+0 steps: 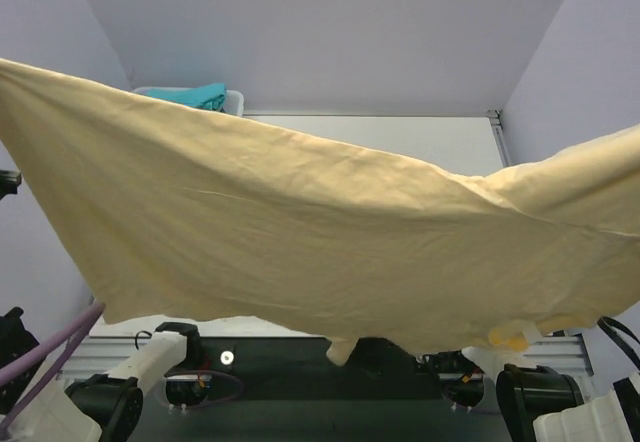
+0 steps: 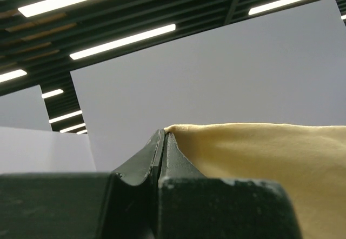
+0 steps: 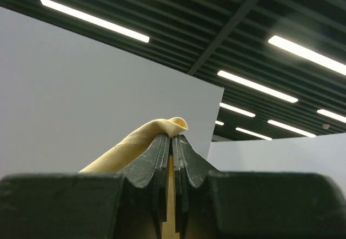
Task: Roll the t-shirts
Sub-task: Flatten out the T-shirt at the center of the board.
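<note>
Cloth this limp sags, so hold corners: your left gripper (image 2: pixel 164 134) at nine o'clock and right gripper (image 3: pixel 172 138) at three each clamp the tan t-shirt (image 1: pixel 300 232).

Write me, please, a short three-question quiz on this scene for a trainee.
1. True or false: the tan shirt is already rolled.
2. The left gripper and the right gripper both pinch: A nothing; B the tan shirt; C a cable.
3. What colour is the cloth in the basket?

Key: 1 false, it hangs spread in the air between the grippers; 2 B; 3 teal.
</note>
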Robot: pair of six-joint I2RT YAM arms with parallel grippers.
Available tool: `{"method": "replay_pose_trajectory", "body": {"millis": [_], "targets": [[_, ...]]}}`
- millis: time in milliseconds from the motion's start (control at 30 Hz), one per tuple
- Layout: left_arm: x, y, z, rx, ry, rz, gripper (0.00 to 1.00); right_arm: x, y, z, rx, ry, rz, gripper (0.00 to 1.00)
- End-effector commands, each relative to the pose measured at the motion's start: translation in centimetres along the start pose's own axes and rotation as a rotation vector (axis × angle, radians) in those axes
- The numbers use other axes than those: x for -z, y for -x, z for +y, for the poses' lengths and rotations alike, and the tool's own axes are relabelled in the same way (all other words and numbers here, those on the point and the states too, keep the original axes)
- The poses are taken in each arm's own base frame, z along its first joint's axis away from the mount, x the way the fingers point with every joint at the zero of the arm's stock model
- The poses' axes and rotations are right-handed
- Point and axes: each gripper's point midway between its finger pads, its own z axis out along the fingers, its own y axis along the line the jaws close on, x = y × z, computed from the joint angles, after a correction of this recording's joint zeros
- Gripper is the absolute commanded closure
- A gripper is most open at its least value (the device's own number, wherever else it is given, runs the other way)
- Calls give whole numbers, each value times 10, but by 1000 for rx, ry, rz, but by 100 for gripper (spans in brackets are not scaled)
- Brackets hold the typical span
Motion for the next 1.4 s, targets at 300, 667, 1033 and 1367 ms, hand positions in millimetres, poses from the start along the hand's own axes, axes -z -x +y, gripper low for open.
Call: {"method": "replay_pose_trajectory", "body": {"millis": [300,667,1033,1367], "targets": [[-51,-298,-58,57,-132,465,100,-68,-240,55,36,104,328,100],[127,-541,-207,125,-507,1008,100,123,-536,196,1,514,1015,100],[207,-710,-266,119,-561,1298,100,240,-745,241,62,571,1439,100],[192,-795,-259,109,-418,1356,100,250,-845,253,202,542,1487,100]]}}
